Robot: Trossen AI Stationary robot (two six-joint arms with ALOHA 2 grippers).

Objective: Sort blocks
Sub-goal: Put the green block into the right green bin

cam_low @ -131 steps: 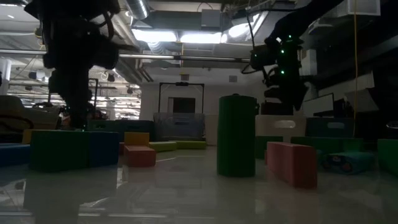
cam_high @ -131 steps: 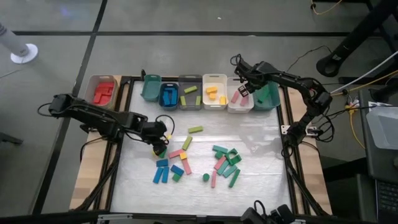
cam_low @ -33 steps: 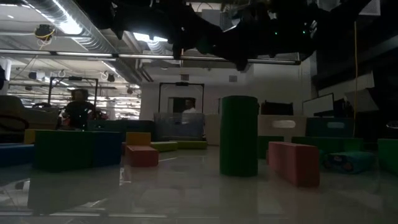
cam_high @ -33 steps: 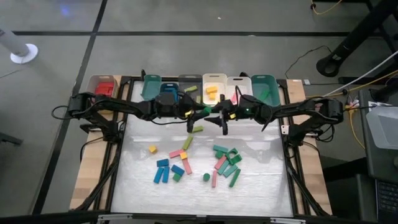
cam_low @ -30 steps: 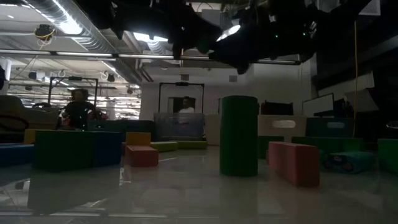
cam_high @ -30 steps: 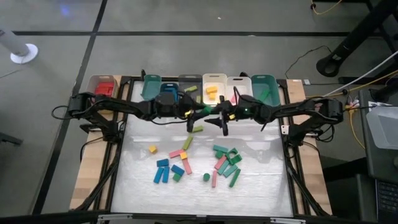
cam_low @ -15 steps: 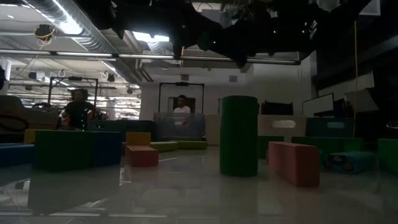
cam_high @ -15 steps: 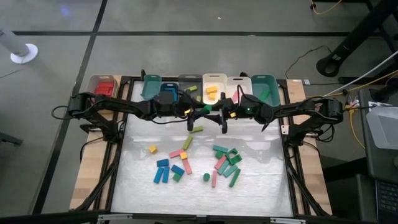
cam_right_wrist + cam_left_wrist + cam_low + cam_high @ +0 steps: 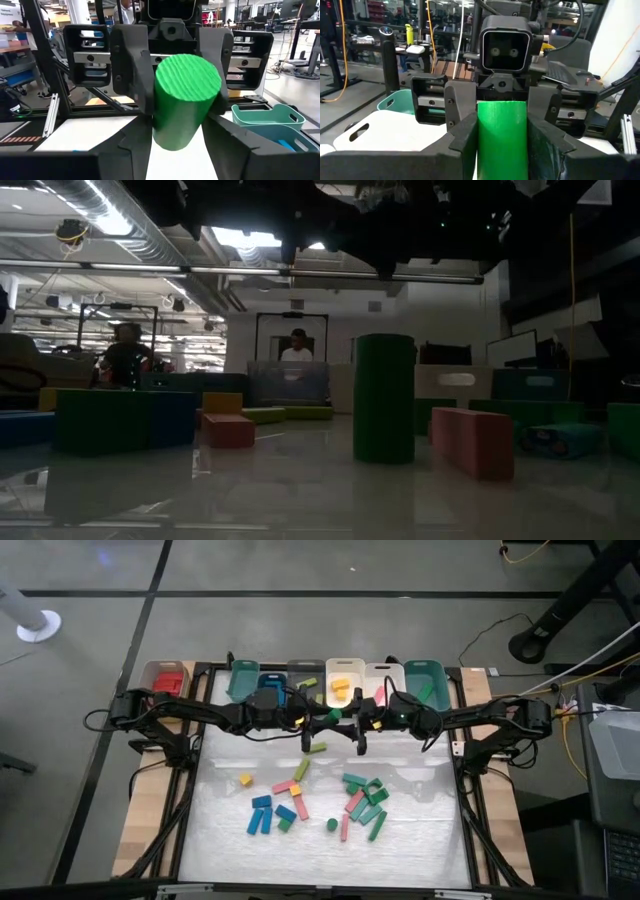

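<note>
Both your left gripper (image 9: 318, 718) and right gripper (image 9: 345, 721) met above the table's middle, the left clamped on one green cylinder (image 9: 186, 100), the right still open around it.

High overhead; low level; wrists face-to-face sharing green block (image 9: 502, 135).

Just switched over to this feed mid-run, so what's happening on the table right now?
Both arms meet above the table's middle, in front of the bins. The left gripper clamps one green cylinder, the right gripper still open around it, apparently a handover. Other blocks lie loose on the table, unsorted.
</note>
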